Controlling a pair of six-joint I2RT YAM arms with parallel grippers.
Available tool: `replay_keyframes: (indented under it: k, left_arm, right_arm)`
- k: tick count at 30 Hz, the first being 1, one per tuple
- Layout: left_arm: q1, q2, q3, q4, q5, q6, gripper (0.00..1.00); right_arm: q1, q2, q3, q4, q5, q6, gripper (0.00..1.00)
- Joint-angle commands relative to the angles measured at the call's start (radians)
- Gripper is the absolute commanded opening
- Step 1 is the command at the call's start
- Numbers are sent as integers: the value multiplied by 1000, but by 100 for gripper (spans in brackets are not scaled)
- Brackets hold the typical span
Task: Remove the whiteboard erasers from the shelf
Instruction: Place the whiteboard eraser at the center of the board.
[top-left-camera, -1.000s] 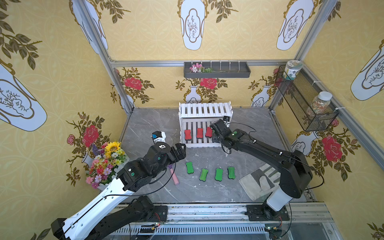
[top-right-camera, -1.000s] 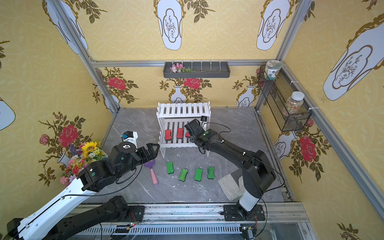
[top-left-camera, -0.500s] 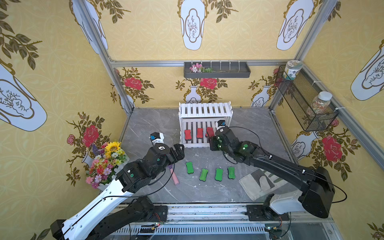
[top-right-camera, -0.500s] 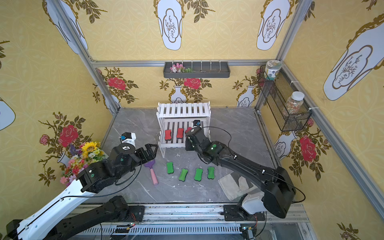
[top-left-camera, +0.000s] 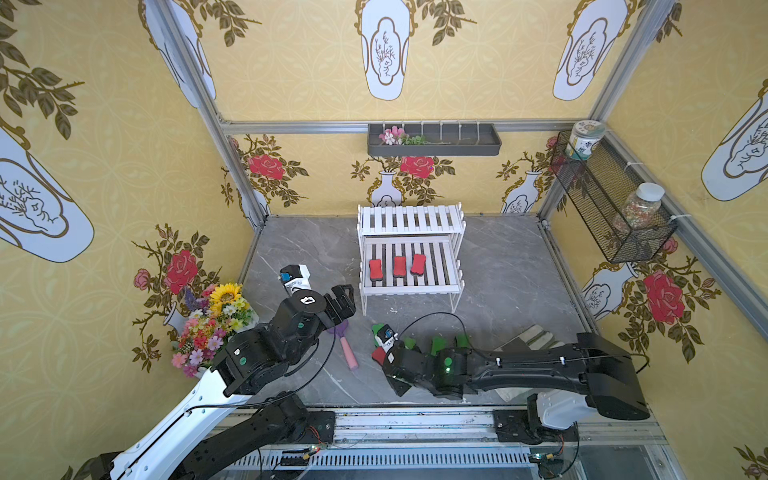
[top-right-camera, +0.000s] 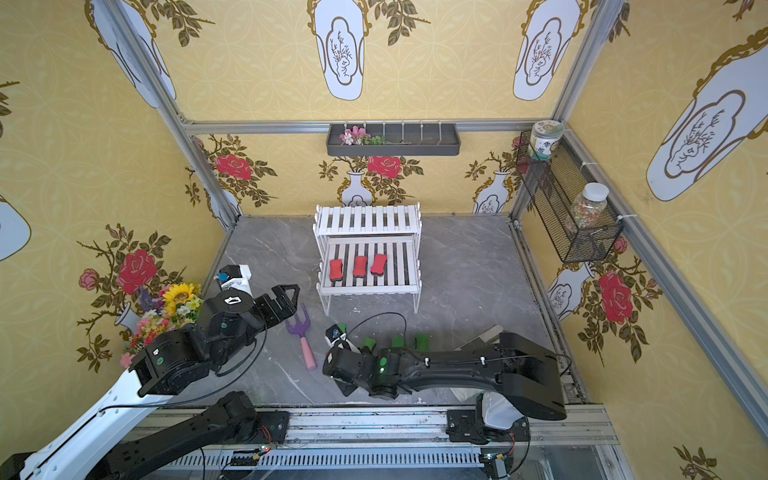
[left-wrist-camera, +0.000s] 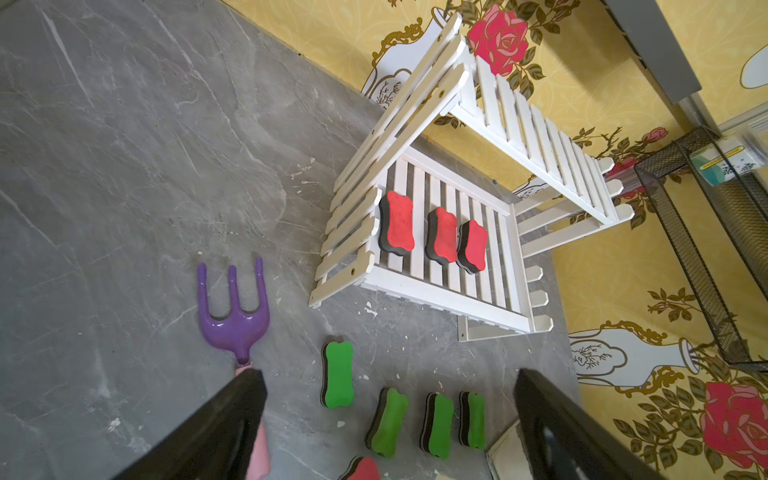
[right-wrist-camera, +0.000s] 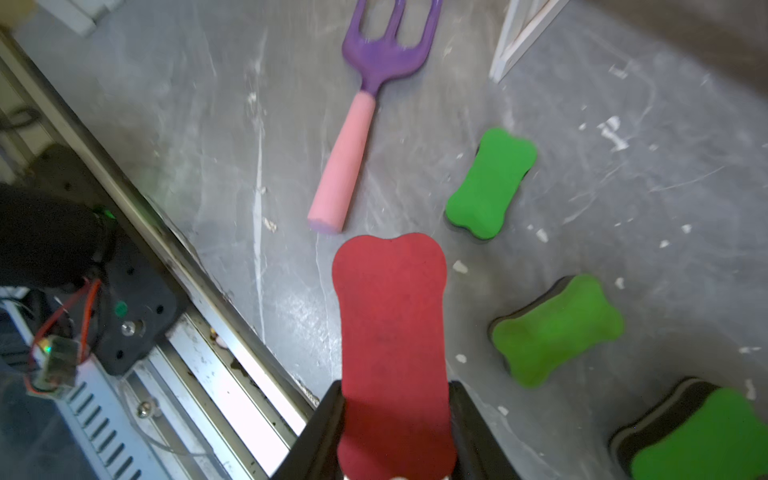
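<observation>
The white shelf (top-left-camera: 454, 266) (top-right-camera: 409, 266) stands at the back of the floor, with three red whiteboard erasers (top-left-camera: 399, 266) (top-right-camera: 360, 266) (left-wrist-camera: 441, 241) in a row on its lower tier. Several green erasers (left-wrist-camera: 338, 374) (right-wrist-camera: 490, 183) lie on the floor in front of it, half hidden under my right arm in both top views. My right gripper (right-wrist-camera: 395, 399) (top-left-camera: 380, 353) is shut on a fourth red eraser (right-wrist-camera: 390, 316), low over the floor near the front edge. My left gripper (top-left-camera: 343, 297) (left-wrist-camera: 388, 376) hangs open and holds nothing, left of the shelf.
A purple garden fork with a pink handle (top-left-camera: 348, 347) (right-wrist-camera: 365, 104) lies left of the green erasers. A flower bouquet (top-left-camera: 212, 316) stands at the left wall. A folded cloth (top-left-camera: 528, 338) lies at the front right. A wall tray (top-left-camera: 434, 139) and wire basket (top-left-camera: 602, 199) hang higher up.
My right arm has drawn back from the shelf's lower tier to the front of the floor, carrying a red eraser. The left arm has barely shifted.
</observation>
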Motion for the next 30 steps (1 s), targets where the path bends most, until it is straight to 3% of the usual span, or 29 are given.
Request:
replay_keyframes:
  k: [1,10,14,17,24,30]
  left_arm:
    - [1,2,8,-21,-33,13,100]
    - [1,10,17,-38,-16,12,100]
    - [1,9,9,-38,-5,5,100]
    - [1,5,4,-34,-3,2,100]
    - [1,14,-30,4,46,-4,100]
    - [1,93,-62,141,171,39,99]
  right_arm:
    - [18,81,41,0,37,-3,38]
    - [18,217,70,34,18,6,42]
    - [18,223,70,32,29,11,62]
    - [16,205,73,35,59,11,71]
    - [-12,-2,12,59,163,36,73]
    - [-100,-270,-116,24,283,166,71]
